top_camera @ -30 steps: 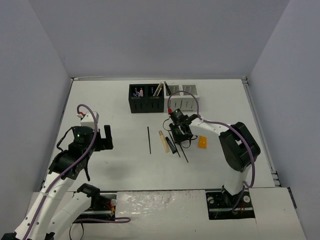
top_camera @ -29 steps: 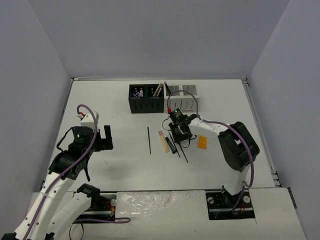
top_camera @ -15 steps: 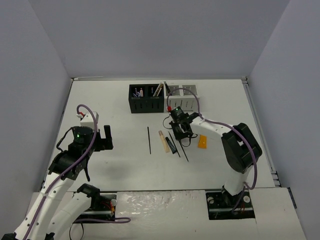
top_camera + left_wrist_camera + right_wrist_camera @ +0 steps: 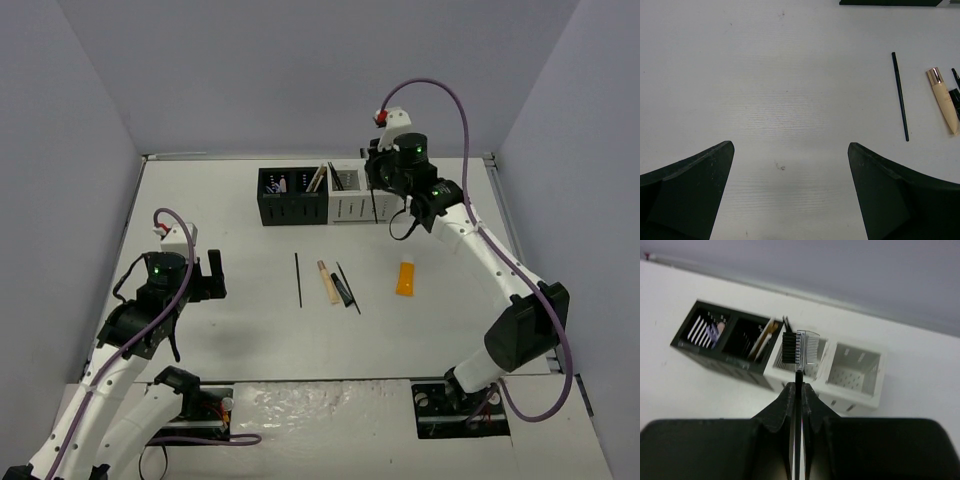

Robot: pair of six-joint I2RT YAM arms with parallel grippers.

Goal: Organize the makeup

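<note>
Right jaws: closing tight on the thin handle of a black comb brush (image 4: 794,347) and holding it raised above the near wall of the white organizer (image 4: 855,385), head pointing up.
Left jaws: standing wide with nothing between them, hovering over a bare stretch of the surface (image 4: 220,200), well apart from the makeup.
Black organizer (image 4: 293,212): sitting at the far side, touching the white one, and holding a lilac item (image 4: 280,185) in one slot and tan sticks (image 4: 317,179) leaning in the next.
White organizer: showing an empty right compartment, while the comb head is partly hiding the left one.
Orange tube (image 4: 404,278): lying flat, apart to the right of the other loose pieces.
Cream tube (image 4: 326,282): lying with its gold cap toward the organizers, just beside a small black tube (image 4: 342,291).
Long black pencil (image 4: 298,280): lying alone, left of the cream tube.
Slanted black stick (image 4: 350,292): lying next to the small black tube.
Progress: looking partly done, with some pieces stowed, one travelling in the right jaws, and five waiting on the surface.
Writing: nothing is showing that can be read.
</note>
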